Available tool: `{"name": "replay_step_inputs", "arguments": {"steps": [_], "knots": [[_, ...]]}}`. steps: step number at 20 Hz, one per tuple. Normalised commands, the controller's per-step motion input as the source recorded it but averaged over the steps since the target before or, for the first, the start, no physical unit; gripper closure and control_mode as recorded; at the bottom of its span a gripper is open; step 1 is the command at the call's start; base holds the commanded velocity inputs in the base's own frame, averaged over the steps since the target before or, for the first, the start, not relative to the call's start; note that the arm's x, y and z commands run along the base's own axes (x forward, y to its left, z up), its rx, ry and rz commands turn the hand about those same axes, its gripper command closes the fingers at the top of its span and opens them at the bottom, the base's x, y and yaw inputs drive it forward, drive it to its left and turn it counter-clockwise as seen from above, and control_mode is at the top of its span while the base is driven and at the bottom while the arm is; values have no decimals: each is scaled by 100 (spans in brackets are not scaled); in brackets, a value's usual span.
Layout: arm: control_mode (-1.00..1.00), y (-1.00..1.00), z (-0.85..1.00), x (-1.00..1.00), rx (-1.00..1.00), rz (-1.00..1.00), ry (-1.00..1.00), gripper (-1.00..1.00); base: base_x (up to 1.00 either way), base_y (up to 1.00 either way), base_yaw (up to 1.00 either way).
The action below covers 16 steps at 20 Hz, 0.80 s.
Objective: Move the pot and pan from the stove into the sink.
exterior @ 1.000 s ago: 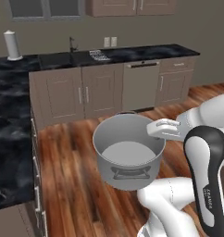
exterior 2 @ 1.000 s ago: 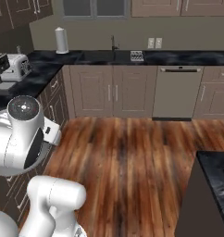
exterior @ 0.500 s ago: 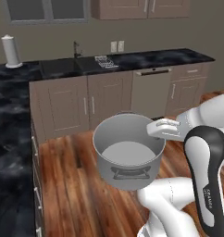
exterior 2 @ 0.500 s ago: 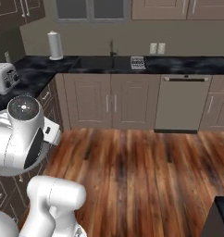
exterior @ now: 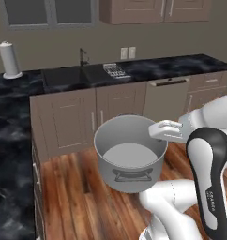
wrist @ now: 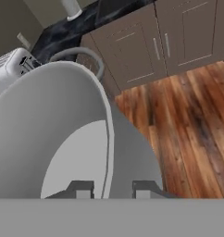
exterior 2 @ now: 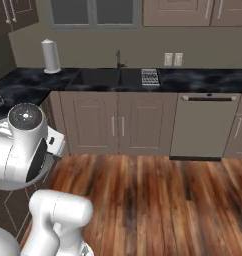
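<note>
The pot (exterior: 129,157), a silver-grey steel cylinder with a pale inside, hangs above the wooden floor in front of the arm. My gripper (exterior: 156,130) is shut on its right rim. In the hand view one fingertip (wrist: 81,189) sits inside the pot (wrist: 49,125) wall and the other outside, so the gripper (wrist: 109,189) pinches the rim. A loop handle (wrist: 86,58) shows at the pot's far side. The sink (exterior: 68,76) (exterior 2: 99,77) is a dark basin in the black counter ahead, with its faucet (exterior: 81,56) behind. The pan and the stove are out of view.
A white paper-towel roll (exterior: 10,60) (exterior 2: 50,56) stands left of the sink, and a wire dish rack (exterior: 115,70) (exterior 2: 149,76) right of it. A dishwasher (exterior 2: 205,125) sits under the counter. Black counter (exterior: 7,140) runs along the left, with a toaster (wrist: 12,67) on it.
Both base views have shifted and the sink counter now looks closer and more central: the base has driven. The pot stays in the gripper at the same place relative to the arm.
</note>
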Motion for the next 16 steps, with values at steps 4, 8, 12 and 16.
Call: {"name": "replay_step_inputs", "arguments": {"steps": [4,8,12,16], "knots": [[100,0,0,0,0,0,0,100,94,0,0],[100,0,0,0,0,0,0,100,94,0,0],[100,0,0,0,0,0,0,100,93,0,0],[100,0,0,0,0,0,0,100,93,0,0]]}}
